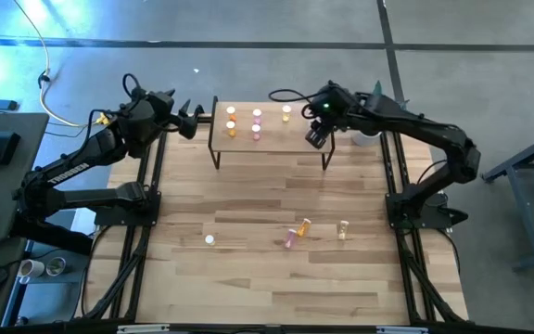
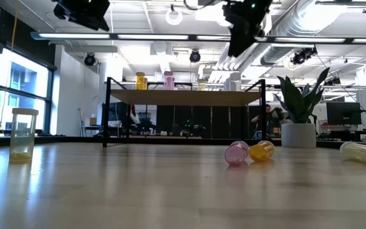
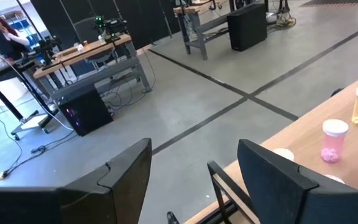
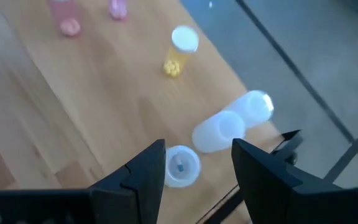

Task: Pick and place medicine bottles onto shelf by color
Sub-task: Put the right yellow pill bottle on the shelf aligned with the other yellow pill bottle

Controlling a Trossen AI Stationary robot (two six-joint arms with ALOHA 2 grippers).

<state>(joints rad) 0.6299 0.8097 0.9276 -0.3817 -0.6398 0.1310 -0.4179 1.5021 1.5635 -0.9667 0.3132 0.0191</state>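
My right claw [image 1: 318, 137] hangs above the right end of the shelf [image 1: 272, 139], forearm reaching in from the right, wrist bent downward. Its fingers [image 4: 143, 171] stand apart and hold nothing; below them, on the shelf, are three upright clear bottles [image 4: 232, 121], with a yellow bottle [image 4: 178, 51] farther along. My left claw [image 1: 193, 121] waits off the shelf's left end, held level, fingers [image 3: 120, 180] spread, empty. Orange and pink bottles [image 1: 243, 123] stand on the shelf. On the table [image 1: 248, 278], a pink bottle [image 2: 237, 153] and an orange one [image 2: 262, 151] lie touching; a yellow one [image 2: 362, 152] lies further right, a clear one [image 2: 23, 133] stands left.
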